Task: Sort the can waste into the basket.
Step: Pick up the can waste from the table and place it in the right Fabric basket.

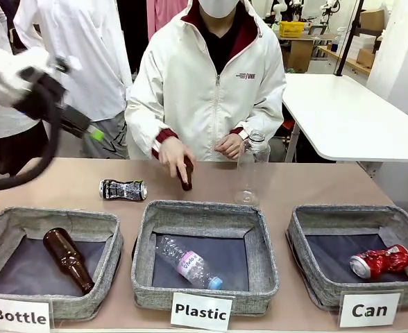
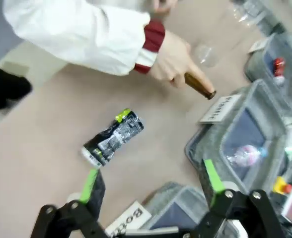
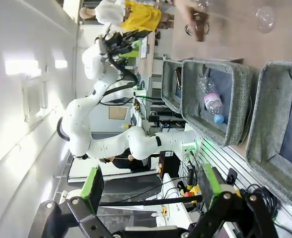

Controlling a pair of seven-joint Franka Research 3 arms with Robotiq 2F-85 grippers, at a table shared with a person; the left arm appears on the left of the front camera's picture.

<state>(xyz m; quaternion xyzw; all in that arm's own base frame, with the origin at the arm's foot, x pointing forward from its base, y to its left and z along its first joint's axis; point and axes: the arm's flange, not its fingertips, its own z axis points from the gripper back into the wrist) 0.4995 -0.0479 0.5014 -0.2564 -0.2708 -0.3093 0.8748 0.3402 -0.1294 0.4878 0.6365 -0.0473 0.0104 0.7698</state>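
The black can (image 1: 123,189) with white-silver print lies on its side on the table behind the bins. In the left wrist view this black can (image 2: 113,137) lies just beyond my open left gripper (image 2: 151,184), which hovers above it with nothing between its fingers. From the front, the left gripper (image 1: 96,133) hangs high at the left. The shiny red can (image 1: 379,261) lies inside the grey basket (image 1: 308,243) signed "Can" at the right. My right gripper (image 3: 152,182) stands open and holds nothing, off the table's near side, beside that basket (image 3: 265,109).
A person's hand (image 1: 173,154) holds a brown bottle (image 1: 187,175) on the table, near an upright clear plastic bottle (image 1: 251,170). The "Bottle" bin (image 1: 86,225) holds a brown bottle. The "Plastic" bin (image 1: 197,211) holds a clear bottle. Bare table lies around the black can.
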